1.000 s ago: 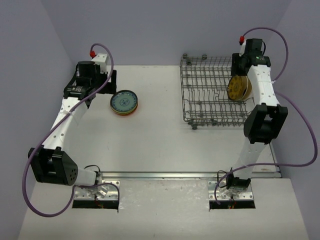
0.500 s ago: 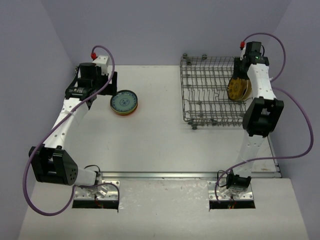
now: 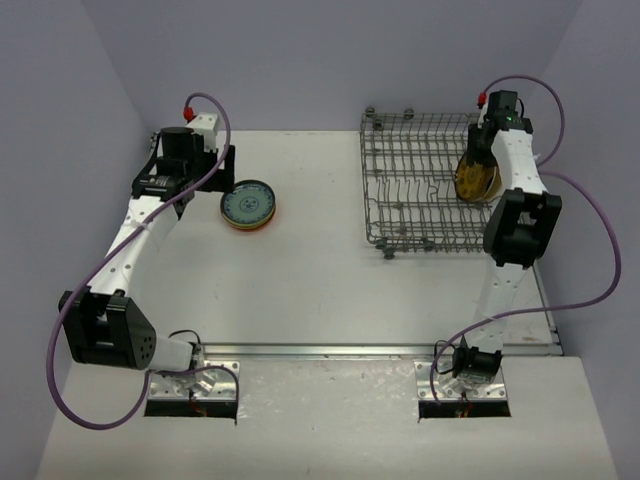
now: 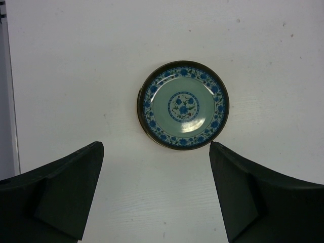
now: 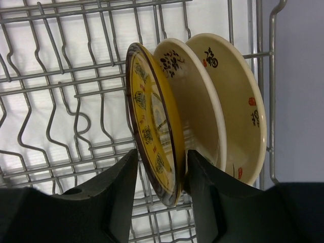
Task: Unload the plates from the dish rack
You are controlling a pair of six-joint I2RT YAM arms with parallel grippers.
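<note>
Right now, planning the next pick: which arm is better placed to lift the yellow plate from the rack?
Right. The right tool straddles the yellow plate standing in the dish rack, a finger each side. The left tool hangs open over the blue-patterned plate across the table.

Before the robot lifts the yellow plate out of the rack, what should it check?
1. Right end effector straddles only the yellow plate: ok, one finger on each face.
2. Firm grip on it: cannot tell, contact is unclear.
3. Back finger clear of the nearer beige plate: cannot tell, they sit very close.
4. Yellow plate stands on edge in the dish rack: ok.
5. Left end effector empty: ok, open near the blue patterned plate topping the table stack.
</note>
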